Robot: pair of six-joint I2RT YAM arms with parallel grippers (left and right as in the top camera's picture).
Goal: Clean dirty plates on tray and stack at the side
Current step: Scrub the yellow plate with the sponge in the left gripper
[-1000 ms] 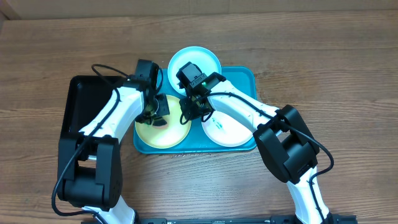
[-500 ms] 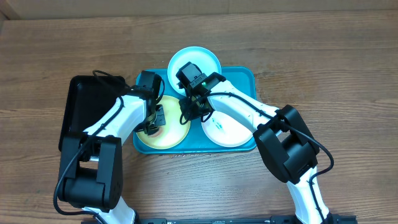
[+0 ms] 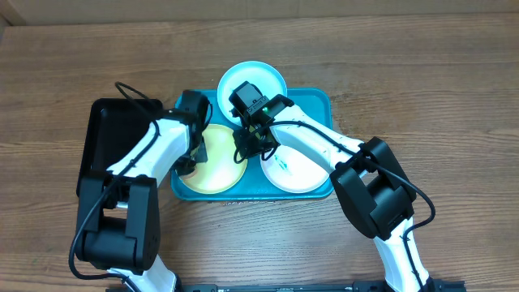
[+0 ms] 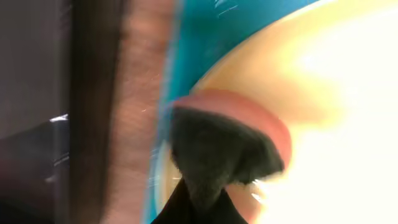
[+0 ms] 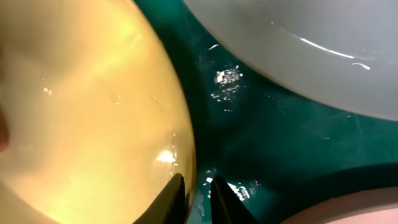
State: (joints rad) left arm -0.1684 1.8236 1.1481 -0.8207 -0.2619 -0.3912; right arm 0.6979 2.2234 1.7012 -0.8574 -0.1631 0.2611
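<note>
Three plates on show, two lying in the tray (image 3: pixel 312 105) and one hanging over its far rim.

Going left to right: a black tray (image 3: pixel 122 142) sits on the desk (image 3: pixel 405 65) just left of the tray, with only a thin strip of wood between them. Next come the left fingers (image 3: pixel 188 161), down at the tray's left end. The wrist view is pretty blurry, but they look clamped onto a sponge (image 4: pixel 217 152), dark and fuzzy on the near face with a pinkish-red layer behind it. The sponge is right at the left edge of the yellow plate (image 3: pixel 215 158). I can't tell whether it's actually pressing on it.

The yellow plate fills the tray's left half. At its right edge, roughly the middle of the tray, are the right fingers (image 3: pixel 253 146). They're nearly together, with just a narrow slit between them, and the plate's rim runs into that slit, but they aren't pinching the rim.

The blue plate (image 3: pixel 243 71) overlaps the middle of the tray's far rim and partly sticks out past it over the desk. Part of it is hidden under the right arm's wrist.

The white plate (image 3: pixel 296 170) lies flat in the tray's right half, close beside the yellow one, with wet-looking teal showing between them.
</note>
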